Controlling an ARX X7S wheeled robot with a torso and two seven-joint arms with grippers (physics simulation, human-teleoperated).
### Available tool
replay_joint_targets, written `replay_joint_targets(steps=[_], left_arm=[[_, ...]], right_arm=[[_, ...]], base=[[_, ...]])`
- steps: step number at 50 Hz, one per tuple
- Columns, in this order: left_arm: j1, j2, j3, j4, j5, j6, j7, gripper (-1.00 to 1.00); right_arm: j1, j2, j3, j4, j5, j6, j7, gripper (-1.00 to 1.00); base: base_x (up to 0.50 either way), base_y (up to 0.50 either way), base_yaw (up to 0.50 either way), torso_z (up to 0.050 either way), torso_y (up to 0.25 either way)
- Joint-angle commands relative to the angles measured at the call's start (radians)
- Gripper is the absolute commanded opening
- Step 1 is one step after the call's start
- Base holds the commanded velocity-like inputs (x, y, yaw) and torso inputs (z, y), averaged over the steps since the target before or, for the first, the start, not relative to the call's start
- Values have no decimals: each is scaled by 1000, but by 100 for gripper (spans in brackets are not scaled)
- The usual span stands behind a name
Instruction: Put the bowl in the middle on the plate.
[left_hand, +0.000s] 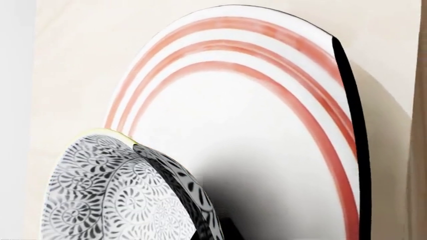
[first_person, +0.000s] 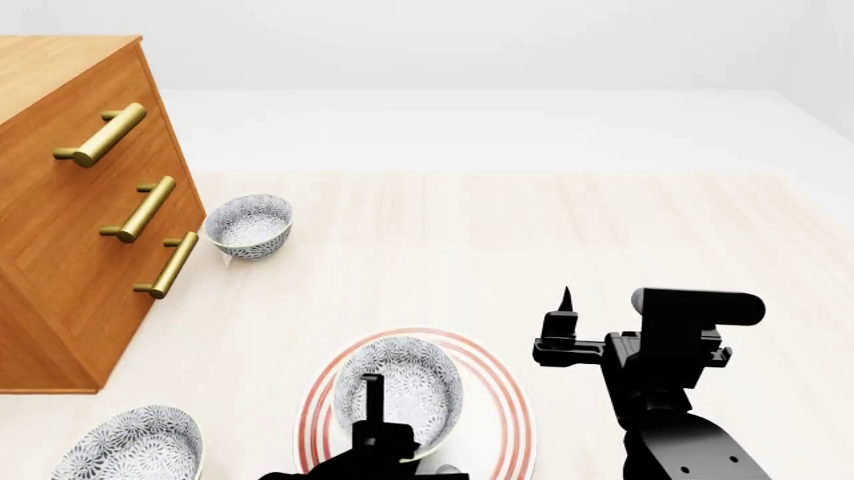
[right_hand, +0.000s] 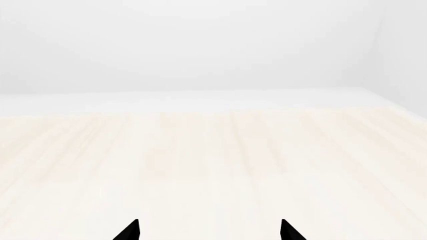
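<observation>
The patterned bowl (first_person: 416, 378) sits over the middle of the red-ringed white plate (first_person: 515, 402) at the near edge of the head view. My left gripper (first_person: 384, 428) is shut on the bowl's near rim, one finger (first_person: 374, 393) inside it. In the left wrist view the bowl (left_hand: 113, 195) is tilted close to the camera, and it casts a dark shadow on the plate (left_hand: 267, 135). I cannot tell whether the bowl's base touches the plate. My right gripper (right_hand: 209, 232) is open and empty, held above bare tabletop to the right of the plate (first_person: 566, 305).
A look-alike bowl (first_person: 248, 225) stands far left by the wooden drawer chest (first_person: 67, 210) with brass handles. Another look-alike bowl (first_person: 130, 445) sits at the near left corner. Pale wooden tabletop (first_person: 534, 230) stretches away behind the plate.
</observation>
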Motion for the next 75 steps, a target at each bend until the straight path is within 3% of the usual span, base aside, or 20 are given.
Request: replay_joint_targets(steps=[1,19,35,40,42,43,44,47,49,50,53,56,57,60,65,66,69,70,74,75], left_arm=[[-18,-3,12,2,29,-8,1,100],[-40,-17,35,26,40,-23,13,100],[-208,-84,86,428,62,-309,168,100],[-208,-93,44,453,165,-309,286,100],[-180,-83,-7,454,277,-300,404,100],[-158,-73,-65,454,383,-285,529,100],[-145,-67,-51,454,461,-287,584,100],[-131,-58,-34,450,554,-290,648,100],[-139,10,-334,447,576,-309,890,100],[-141,27,-397,438,592,-309,927,100],[-174,161,-644,315,776,-311,1197,100],[-183,180,-686,276,787,-311,1222,100],[-209,242,-810,150,844,-310,1195,100],[-240,306,-927,41,905,-309,1143,100],[-237,320,-935,29,947,-293,1179,100],[-272,412,-1085,-74,1046,-312,1223,100],[-271,479,-1248,-120,1115,-311,1223,100],[-238,490,-1266,-71,1129,-310,1197,100],[0,491,-1363,164,600,-179,611,100],[7,488,-1367,165,555,-173,561,100]], right_arm=[[1,3,-2,6,4,-4,3,100],[2,6,-9,11,9,-9,8,100],[7,11,-14,4,16,-2,15,100],[10,12,-15,4,18,-2,16,100],[10,12,-16,6,17,-3,17,100],[10,13,-16,3,18,-1,18,100],[10,14,-16,2,18,-1,18,100],[10,14,-16,3,19,-1,19,100],[17,15,-17,-6,21,6,23,100],[18,15,-17,-7,21,7,24,100],[21,18,-17,-14,23,12,27,100],[21,19,-14,-19,27,15,29,100],[26,23,8,-46,38,24,37,100],[32,27,32,-79,54,40,47,100],[34,30,35,-87,57,42,52,100],[48,46,61,-148,68,75,71,100],[56,52,72,-175,71,80,79,100],[62,56,74,-183,72,84,81,100],[73,79,29,-184,-1,21,94,100],[72,79,29,-183,-1,20,94,100]], base=[[0,0,0,0,0],[0,0,0,0,0],[0,0,0,0,0],[0,0,0,0,0],[0,0,0,0,0],[0,0,0,0,0],[0,0,0,0,0],[0,0,0,0,0],[0,0,0,0,0],[0,0,0,0,0],[0,0,0,0,0],[0,0,0,0,0],[0,0,0,0,0],[0,0,0,0,0],[0,0,0,0,0],[0,0,0,0,0],[0,0,0,0,0],[0,0,0,0,0],[0,0,0,0,0],[0,0,0,0,0]])
